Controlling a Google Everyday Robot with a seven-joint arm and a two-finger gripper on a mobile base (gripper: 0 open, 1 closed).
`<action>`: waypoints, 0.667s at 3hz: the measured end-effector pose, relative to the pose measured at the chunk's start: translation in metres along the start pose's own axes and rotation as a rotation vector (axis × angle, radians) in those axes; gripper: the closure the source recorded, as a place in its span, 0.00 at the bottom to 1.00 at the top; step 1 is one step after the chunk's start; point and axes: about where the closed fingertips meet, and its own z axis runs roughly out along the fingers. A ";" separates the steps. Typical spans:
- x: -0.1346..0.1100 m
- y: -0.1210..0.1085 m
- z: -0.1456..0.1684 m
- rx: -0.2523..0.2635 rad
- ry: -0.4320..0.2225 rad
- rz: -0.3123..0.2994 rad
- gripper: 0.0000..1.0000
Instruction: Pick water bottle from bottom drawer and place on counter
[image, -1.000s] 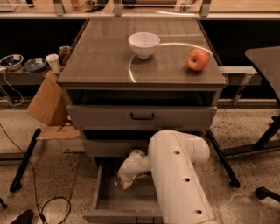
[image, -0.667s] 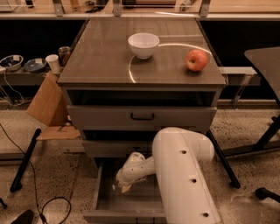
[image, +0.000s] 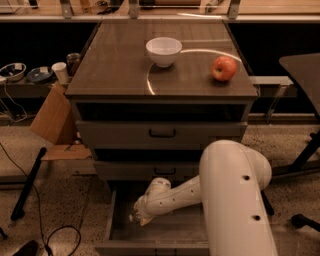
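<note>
The bottom drawer (image: 113, 220) is pulled open under the two shallower grey drawers. My white arm reaches down into it from the right, and my gripper (image: 137, 218) is low inside the drawer near its left wall. The water bottle does not show; the arm and the wrist cover much of the drawer's inside. The counter (image: 115, 65) above carries a white bowl (image: 163, 50) and a red apple (image: 223, 68), with a thin pale curved line between them.
A cardboard piece (image: 52, 120) leans left of the cabinet beside a low shelf with a cup (image: 60, 71). A black pole (image: 27, 182) and cables (image: 55, 235) lie on the floor at left. A dark table (image: 305, 70) stands right.
My gripper has moved a little to the left and toward the drawer's front, higher inside the bottom drawer. The bowl and the apple have not moved.
</note>
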 end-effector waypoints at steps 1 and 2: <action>-0.012 0.012 -0.047 0.021 -0.001 -0.050 1.00; -0.028 0.016 -0.099 0.010 -0.002 -0.146 1.00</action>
